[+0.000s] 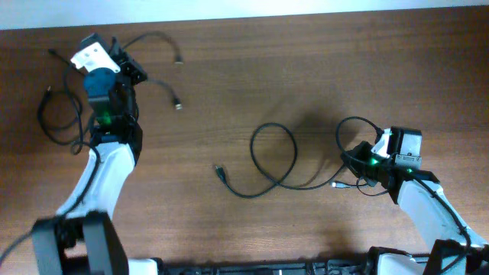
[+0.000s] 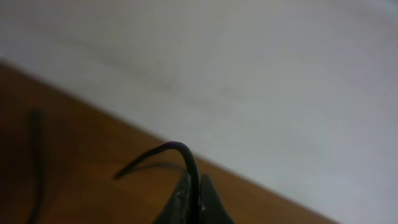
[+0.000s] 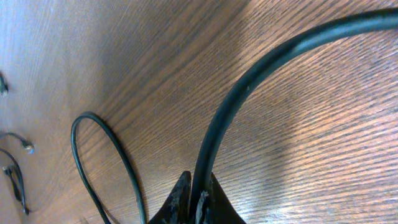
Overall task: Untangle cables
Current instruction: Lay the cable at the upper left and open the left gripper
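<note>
Several thin black cables lie apart on the wooden table. My left gripper (image 1: pixel 126 65) at the far left is shut on one cable (image 2: pixel 166 148), whose ends trail right to small plugs (image 1: pixel 177 105). Another cable (image 1: pixel 57 114) lies in a loop left of that arm. My right gripper (image 1: pixel 353 160) is shut on a cable (image 3: pixel 261 68) that arches up in a loop (image 1: pixel 355 121). A long cable (image 1: pixel 275 153) forms a loop in the middle, with a plug end (image 1: pixel 220 172); part of it shows in the right wrist view (image 3: pixel 106 155).
The table's far edge meets a white surface (image 1: pixel 306 8), close ahead of the left gripper (image 2: pixel 193 199). The right gripper's jaws (image 3: pixel 200 199) are low over the wood. Both arm bases stand at the front edge.
</note>
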`<state>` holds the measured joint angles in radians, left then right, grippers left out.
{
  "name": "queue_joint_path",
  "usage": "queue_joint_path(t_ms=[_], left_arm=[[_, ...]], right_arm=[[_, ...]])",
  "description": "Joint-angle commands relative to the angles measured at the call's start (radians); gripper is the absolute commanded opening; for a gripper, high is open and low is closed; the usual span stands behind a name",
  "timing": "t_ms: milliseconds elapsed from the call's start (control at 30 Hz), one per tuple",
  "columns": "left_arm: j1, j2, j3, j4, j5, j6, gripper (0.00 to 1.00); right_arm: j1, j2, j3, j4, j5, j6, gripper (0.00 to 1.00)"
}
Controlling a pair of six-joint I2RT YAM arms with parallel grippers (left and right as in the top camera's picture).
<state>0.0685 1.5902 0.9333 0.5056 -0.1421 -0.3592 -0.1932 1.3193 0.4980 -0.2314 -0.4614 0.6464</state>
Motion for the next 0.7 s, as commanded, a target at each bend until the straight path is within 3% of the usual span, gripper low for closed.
queue_joint_path(t_ms=[0, 300, 533, 567, 600, 633, 667], left_arm=[[0.016, 0.077, 0.012, 0.009, -0.058, 0.016, 0.00], [0.016, 0.098, 0.012, 0.019, -0.057, 0.016, 0.00], [0.002, 0.162, 0.012, 0.150, -0.054, 0.004, 0.02], [0.002, 0.162, 0.012, 0.135, -0.054, 0.003, 0.17], [0.002, 0.162, 0.012, 0.121, -0.054, 0.004, 0.53], [0.002, 0.162, 0.012, 0.097, -0.058, 0.005, 0.97], [0.003, 0.161, 0.012, 0.085, -0.058, 0.005, 0.99]], right_arm=[[-0.003, -0.010, -0.002, 0.002, 0.002, -0.014, 0.07], [-0.003, -0.010, -0.002, 0.003, 0.002, -0.014, 0.07], [-0.003, -0.010, -0.002, 0.002, 0.002, -0.014, 0.07], [-0.003, -0.010, -0.002, 0.002, 0.002, -0.014, 0.06], [-0.003, -0.010, -0.002, 0.000, 0.002, -0.014, 0.06], [-0.003, -0.010, -0.002, -0.001, 0.002, -0.014, 0.07], [-0.003, -0.010, -0.002, -0.001, 0.002, -0.014, 0.06]])
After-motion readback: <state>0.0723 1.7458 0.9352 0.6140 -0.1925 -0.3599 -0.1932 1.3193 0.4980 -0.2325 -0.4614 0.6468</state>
